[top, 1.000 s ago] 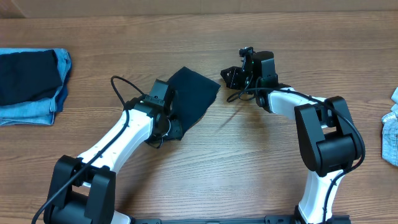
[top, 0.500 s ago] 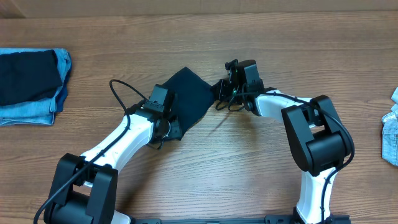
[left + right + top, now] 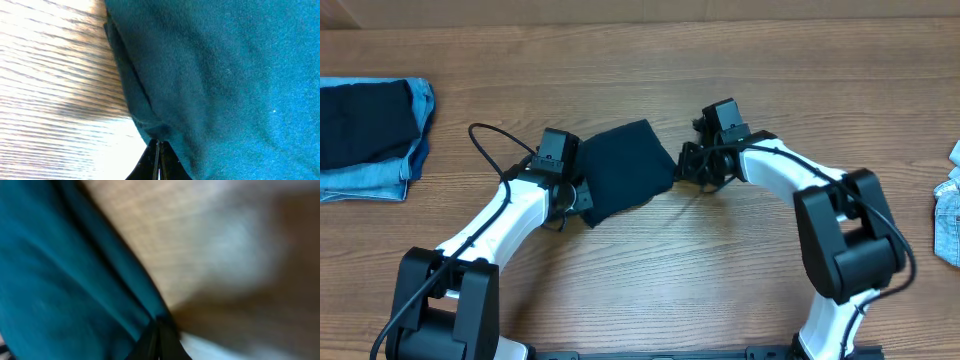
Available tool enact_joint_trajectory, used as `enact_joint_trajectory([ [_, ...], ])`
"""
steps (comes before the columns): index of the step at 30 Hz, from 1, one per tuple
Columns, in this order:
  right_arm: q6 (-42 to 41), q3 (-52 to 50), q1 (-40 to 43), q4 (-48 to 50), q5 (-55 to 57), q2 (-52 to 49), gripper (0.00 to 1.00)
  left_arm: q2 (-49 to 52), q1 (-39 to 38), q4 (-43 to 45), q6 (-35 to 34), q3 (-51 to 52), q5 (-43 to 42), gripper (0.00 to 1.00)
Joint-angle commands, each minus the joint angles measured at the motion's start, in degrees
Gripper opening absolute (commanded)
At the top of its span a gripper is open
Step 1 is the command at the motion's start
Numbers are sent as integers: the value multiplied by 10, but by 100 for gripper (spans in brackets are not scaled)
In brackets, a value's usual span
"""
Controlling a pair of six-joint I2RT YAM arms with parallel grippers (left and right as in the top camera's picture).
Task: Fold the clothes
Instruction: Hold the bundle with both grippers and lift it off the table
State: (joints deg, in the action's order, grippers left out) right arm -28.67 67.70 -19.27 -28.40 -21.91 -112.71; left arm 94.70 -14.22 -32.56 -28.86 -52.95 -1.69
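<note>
**Two closed grippers pinch a dark navy shirt at mid-table**

Two pairs of fingers are shut tight, each on an edge of the same garment. In the left wrist view, the left gripper (image 3: pixel 157 150) meets at a thin line where a bunched corner of cloth begins. In the right wrist view, the right gripper (image 3: pixel 159 330) closes on the hem in the same way. From overhead, the navy shirt (image 3: pixel 625 165) lies as a compact, roughly square bundle on the wooden table (image 3: pixel 720 280), between the two arms.

Both pinches look shallow. If either bite holds only the top layer, a lift or pull would likely let the lower layers sag and open the fold. Uneven pulling could drag the bundle askew.

How many layers each grip takes cannot be told, as the cloth hides the fingertips. The right wrist view is badly blurred. A stack of folded clothes (image 3: pixel 370 140) is cut off at the left border, and a light denim piece (image 3: pixel 948 215) at the right.
</note>
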Motion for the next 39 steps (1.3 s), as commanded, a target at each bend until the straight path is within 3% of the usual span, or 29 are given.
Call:
enact_joint_trajectory([
  [1, 2, -4, -6, -57, 48, 67, 4, 5, 5, 11, 26, 4, 17, 4],
  [4, 5, -4, -14, -110, 56, 99, 4, 5, 4, 30, 28, 4, 17, 5],
  [8, 63, -4, -26, -91, 56, 119, 4, 5, 4, 12, 27, 4, -14, 4],
  [17, 109, -25, -29, 115, 51, 78, 4, 15, 2, 17, 24, 5, -26, 4],
  [26, 109, -28, -29, 180, -21, -16, 4, 99, 2, 46, 22, 5, -52, 4],
  [39, 74, -28, -47, -15, -78, 11, 4, 110, 38, 141, 27, -15, -41, 5],
])
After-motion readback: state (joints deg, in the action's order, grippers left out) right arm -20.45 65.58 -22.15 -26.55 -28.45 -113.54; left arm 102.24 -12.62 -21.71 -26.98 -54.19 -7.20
